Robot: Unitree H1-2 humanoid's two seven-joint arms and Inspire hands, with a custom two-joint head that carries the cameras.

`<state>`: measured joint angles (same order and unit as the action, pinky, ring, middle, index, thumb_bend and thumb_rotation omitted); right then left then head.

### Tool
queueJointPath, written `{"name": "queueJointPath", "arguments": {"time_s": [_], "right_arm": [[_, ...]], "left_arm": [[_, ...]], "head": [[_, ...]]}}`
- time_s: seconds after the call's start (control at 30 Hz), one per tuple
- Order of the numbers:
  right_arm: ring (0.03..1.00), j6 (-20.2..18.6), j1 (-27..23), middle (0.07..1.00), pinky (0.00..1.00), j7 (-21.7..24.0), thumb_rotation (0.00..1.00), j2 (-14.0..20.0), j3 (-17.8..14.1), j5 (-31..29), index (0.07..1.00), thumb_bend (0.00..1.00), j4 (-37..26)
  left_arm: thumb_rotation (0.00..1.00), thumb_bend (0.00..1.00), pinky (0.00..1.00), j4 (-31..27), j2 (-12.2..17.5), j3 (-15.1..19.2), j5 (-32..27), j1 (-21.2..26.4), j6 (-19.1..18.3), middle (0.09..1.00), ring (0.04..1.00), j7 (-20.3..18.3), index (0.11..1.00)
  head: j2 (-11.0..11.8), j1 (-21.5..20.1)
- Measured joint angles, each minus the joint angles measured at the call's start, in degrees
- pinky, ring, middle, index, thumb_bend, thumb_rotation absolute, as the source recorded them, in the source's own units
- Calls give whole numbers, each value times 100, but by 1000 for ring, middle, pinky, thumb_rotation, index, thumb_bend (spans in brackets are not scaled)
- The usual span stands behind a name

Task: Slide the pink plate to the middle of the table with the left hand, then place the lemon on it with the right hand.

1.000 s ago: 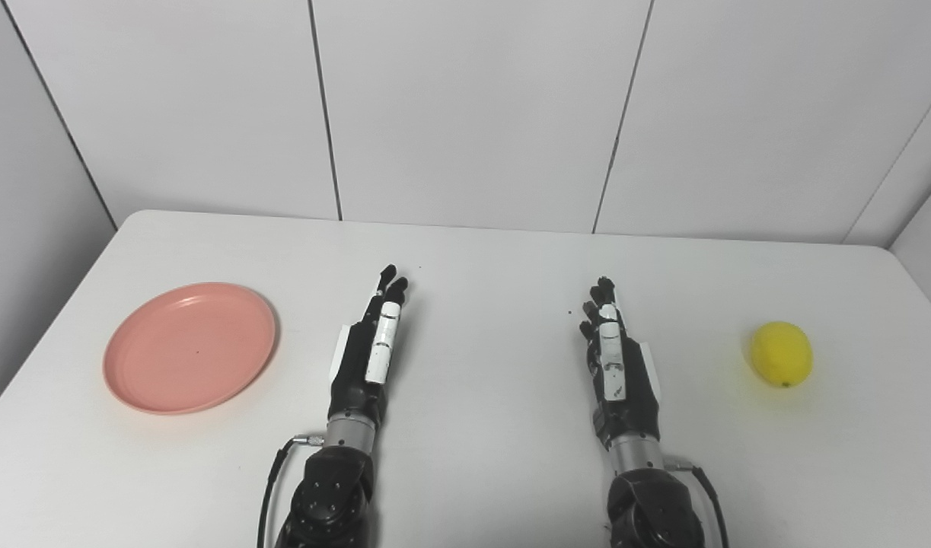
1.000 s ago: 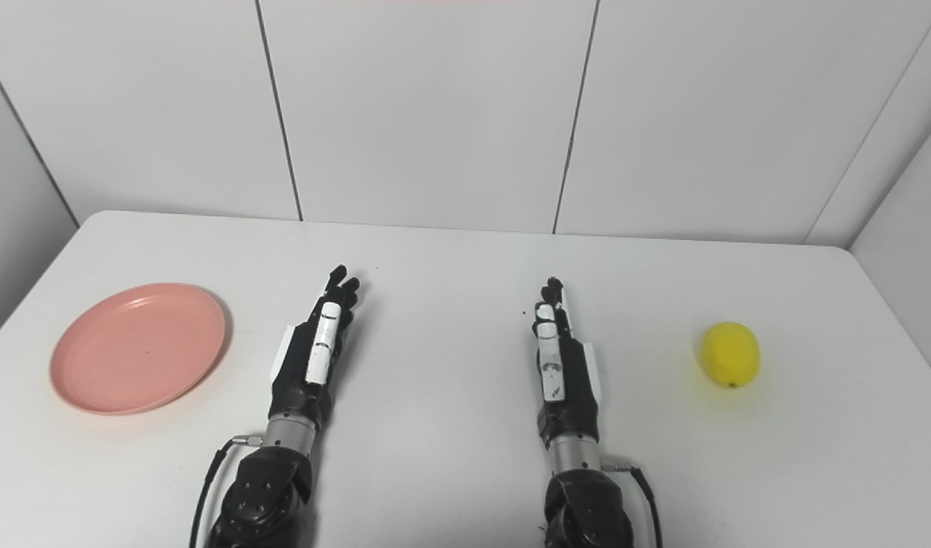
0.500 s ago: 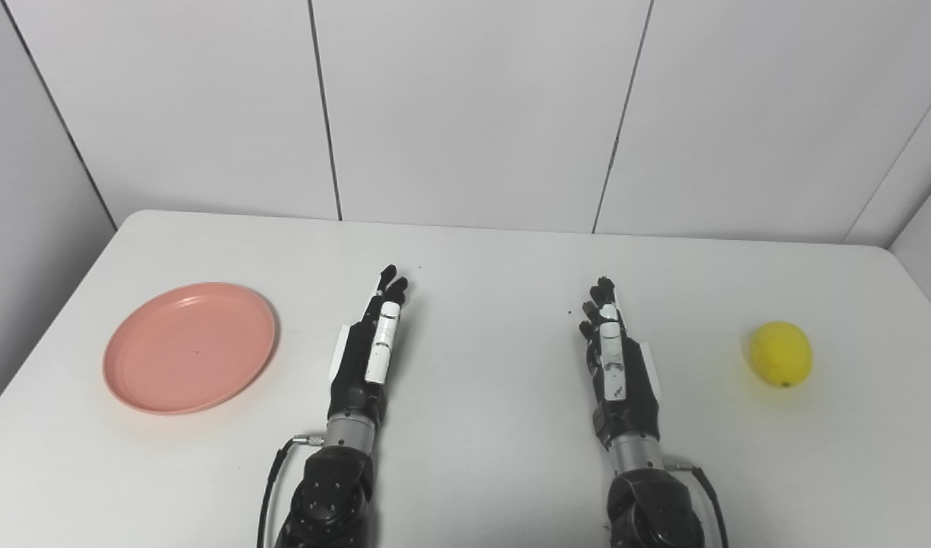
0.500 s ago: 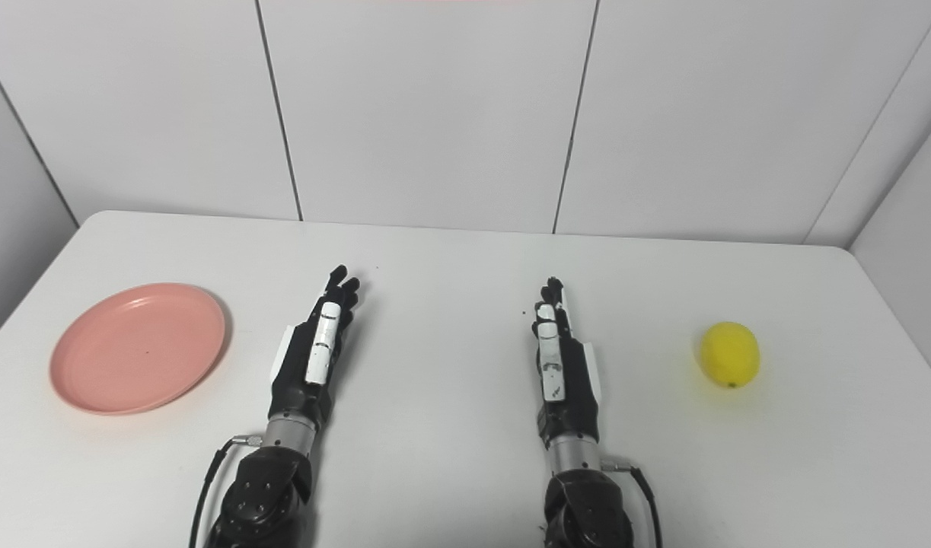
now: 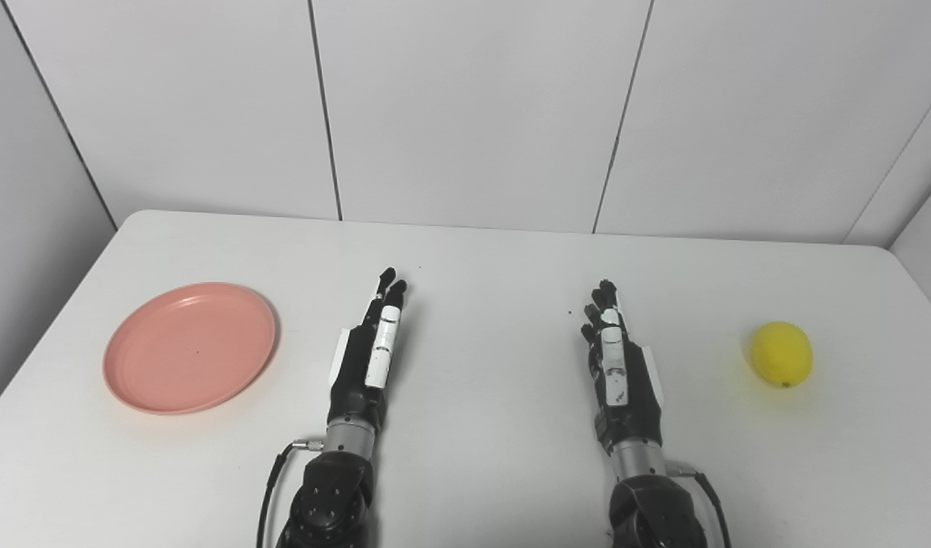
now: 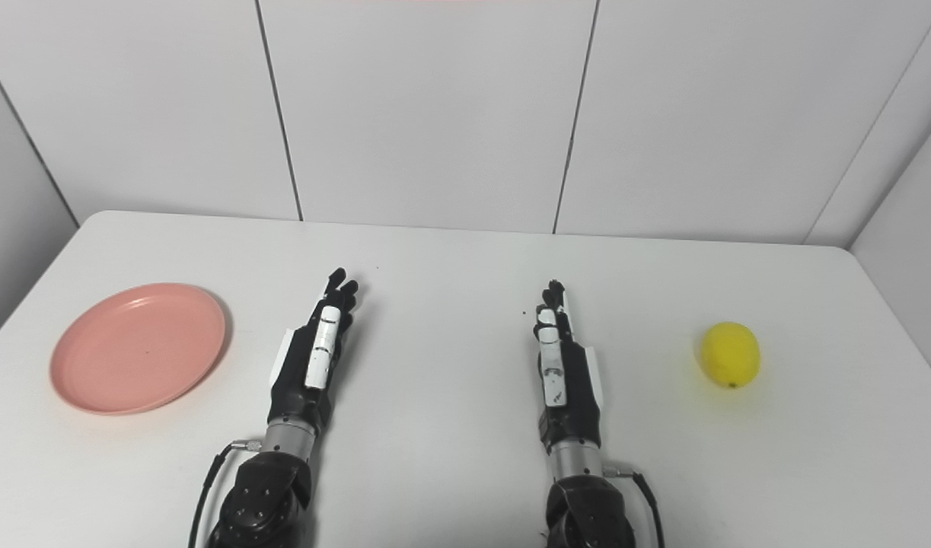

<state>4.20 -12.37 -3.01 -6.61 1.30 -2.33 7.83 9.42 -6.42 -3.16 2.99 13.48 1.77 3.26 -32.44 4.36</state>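
The pink plate [image 5: 189, 347] lies flat on the white table [image 5: 480, 251] at the left side, with nothing on it. A yellow lemon [image 5: 781, 354] rests on the table at the far right. My left hand [image 5: 368, 356] lies near the table's middle, fingers stretched forward and holding nothing, a short gap to the right of the plate. My right hand [image 5: 617, 367] is stretched out the same way and holds nothing, well to the left of the lemon.
White wall panels [image 5: 473, 106] rise behind the table's far edge. The table's rounded corners show at the back left and back right. A black cable [image 5: 271, 487] runs along my left forearm.
Both arms have drawn back slightly toward the near edge; the hands stay outstretched. Plate and lemon have not moved.
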Motion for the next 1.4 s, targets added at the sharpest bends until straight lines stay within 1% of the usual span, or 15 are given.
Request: {"name": "queueJointPath", "arguments": {"time_s": [0.1, 0.13, 0.17, 0.2, 0.3, 0.33, 0.4, 0.47, 0.63, 0.77, 0.9, 1.17, 1.2, 1.37, 1.4], "right_arm": [[1000, 1, 17, 1000, 1000, 13, 1000, 60, -6, -7, 1000, 688, -23], [1000, 3, 19, 997, 1000, 32, 1000, 113, -18, -37, 1000, 693, -24], [1000, 7, 20, 997, 1000, 67, 1000, 145, -38, -82, 1000, 699, -23], [1000, 15, 21, 995, 1000, 92, 1000, 181, -52, -111, 1000, 710, -23], [999, 53, 24, 993, 1000, 117, 1000, 287, -114, -159, 997, 723, -12], [998, 111, 23, 993, 1000, 124, 1000, 311, -137, -193, 996, 726, 1], [996, 258, 18, 995, 1000, 152, 1000, 358, -185, -261, 996, 745, 48], [991, 377, -4, 992, 1000, 215, 990, 388, -199, -318, 994, 744, 126], [986, 638, -77, 984, 1000, 236, 970, 403, -254, -427, 986, 742, 286], [986, 818, -136, 983, 998, 256, 964, 474, -295, -540, 979, 711, 388], [983, 863, -145, 980, 993, 257, 964, 495, -295, -561, 974, 725, 411], [986, 865, -138, 983, 1000, 259, 971, 503, -278, -551, 979, 719, 409], [986, 867, -138, 983, 1000, 259, 974, 504, -277, -549, 980, 719, 409], [988, 876, -139, 986, 999, 259, 984, 504, -266, -511, 982, 725, 414], [989, 876, -141, 987, 1000, 259, 987, 504, -262, -498, 981, 727, 420]], "left_arm": [[1000, 637, 998, 37, -42, -76, 123, -4, 0, 979, 987, 56, 969], [1000, 644, 999, 62, -44, -130, 205, -4, 0, 988, 994, 76, 979], [1000, 638, 1000, 79, -44, -177, 283, -3, 0, 994, 997, 87, 987], [1000, 619, 1000, 99, -47, -210, 319, 0, 1, 999, 999, 94, 995], [1000, 601, 1000, 141, -74, -231, 321, 8, 17, 1000, 1000, 99, 999], [1000, 597, 1000, 168, -85, -236, 321, 19, 27, 1000, 1000, 104, 1000], [1000, 584, 1000, 307, -113, -255, 319, 77, 105, 1000, 1000, 112, 1000], [1000, 583, 1000, 486, -187, -292, 321, 170, 216, 1000, 1000, 137, 1000], [1000, 574, 1000, 799, -425, -459, 389, 288, 429, 1000, 1000, 182, 1000], [1000, 584, 1000, 1034, -479, -482, 435, 396, 723, 1000, 1000, 209, 1000], [1000, 601, 1000, 1137, -482, -470, 436, 448, 894, 1000, 1000, 228, 1000], [1000, 602, 1000, 1253, -485, -453, 437, 518, 1035, 1000, 1000, 234, 1000], [1000, 598, 1000, 1287, -485, -449, 437, 540, 1044, 1000, 1000, 236, 1000], [1000, 583, 1000, 1364, -483, -431, 437, 597, 1118, 1000, 1000, 250, 999], [1000, 581, 1000, 1382, -483, -395, 430, 610, 1133, 1000, 1000, 250, 998]], "head": [[19, 55], [236, 543], [273, 635], [395, 871], [414, 908], [606, 1204], [678, 1304], [827, 1444], [915, 1506], [985, 1506], [1047, 1488], [1100, 1462], [1161, 1462], [1170, 1462], [1222, 1427]]}}
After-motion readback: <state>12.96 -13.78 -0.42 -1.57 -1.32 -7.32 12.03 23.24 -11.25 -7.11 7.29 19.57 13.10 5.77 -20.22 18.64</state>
